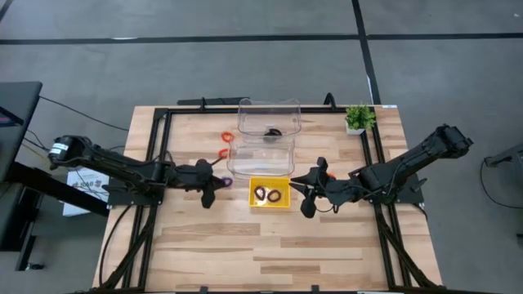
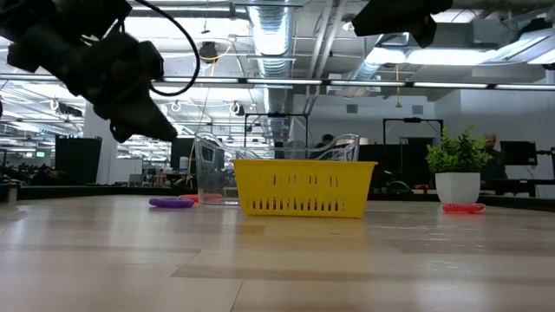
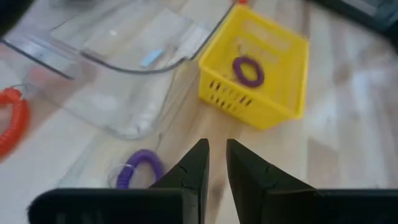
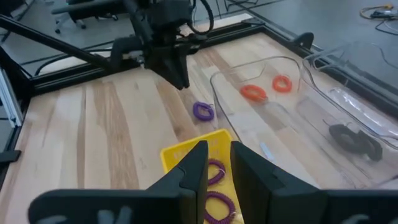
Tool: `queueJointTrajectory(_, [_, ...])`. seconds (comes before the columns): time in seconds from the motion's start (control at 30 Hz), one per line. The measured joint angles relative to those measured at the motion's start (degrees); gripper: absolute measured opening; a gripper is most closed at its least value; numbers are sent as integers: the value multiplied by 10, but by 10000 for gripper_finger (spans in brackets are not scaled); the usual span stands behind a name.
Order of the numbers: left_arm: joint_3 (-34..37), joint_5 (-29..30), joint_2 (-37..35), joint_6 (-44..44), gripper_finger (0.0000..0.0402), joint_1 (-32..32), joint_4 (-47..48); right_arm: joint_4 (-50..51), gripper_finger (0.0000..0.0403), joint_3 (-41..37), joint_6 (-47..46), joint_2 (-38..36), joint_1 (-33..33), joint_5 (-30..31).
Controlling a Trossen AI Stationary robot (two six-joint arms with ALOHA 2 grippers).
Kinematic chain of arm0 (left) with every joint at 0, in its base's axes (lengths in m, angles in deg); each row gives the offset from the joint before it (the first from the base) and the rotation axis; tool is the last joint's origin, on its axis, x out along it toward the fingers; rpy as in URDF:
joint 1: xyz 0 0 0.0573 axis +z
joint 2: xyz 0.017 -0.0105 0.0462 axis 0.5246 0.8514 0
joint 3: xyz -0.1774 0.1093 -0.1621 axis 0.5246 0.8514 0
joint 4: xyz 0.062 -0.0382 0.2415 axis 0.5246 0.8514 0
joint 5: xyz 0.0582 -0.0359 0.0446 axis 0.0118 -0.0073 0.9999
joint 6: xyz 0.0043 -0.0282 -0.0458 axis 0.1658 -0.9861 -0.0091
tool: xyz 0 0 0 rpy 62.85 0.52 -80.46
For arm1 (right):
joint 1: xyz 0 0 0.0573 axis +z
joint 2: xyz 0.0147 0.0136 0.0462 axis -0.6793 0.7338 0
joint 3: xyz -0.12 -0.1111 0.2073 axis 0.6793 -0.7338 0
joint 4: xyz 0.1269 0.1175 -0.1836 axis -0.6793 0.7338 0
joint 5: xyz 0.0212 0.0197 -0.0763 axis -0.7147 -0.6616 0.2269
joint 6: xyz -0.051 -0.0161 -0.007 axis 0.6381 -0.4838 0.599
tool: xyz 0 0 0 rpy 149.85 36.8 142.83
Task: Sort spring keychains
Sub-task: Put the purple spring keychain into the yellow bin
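No writing or brand can be read anywhere. Left gripper and right gripper hover with fingers slightly apart, holding nothing. Purple keychains lie in the yellow tray; another purple keychain lies on the table.

Small potted plant at the wooden table's far right corner.

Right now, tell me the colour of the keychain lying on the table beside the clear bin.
Purple keychain, clearest in the left wrist view.
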Motion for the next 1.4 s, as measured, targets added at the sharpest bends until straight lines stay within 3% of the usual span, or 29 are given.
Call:
queueJointTrajectory(0.33, [0,-39,98,13,53,0,0,0,60,0,0,0,22,-1])
queueJointTrajectory(0.73, [0,-36,140,77,56,0,-1,1,60,0,-20,0,31,-1])
queueJointTrajectory(1.13, [0,14,140,117,127,0,-3,1,60,0,-21,0,47,-1])
queueJointTrajectory(1.4, [0,14,140,162,141,10,-3,10,60,0,-21,1,46,0])
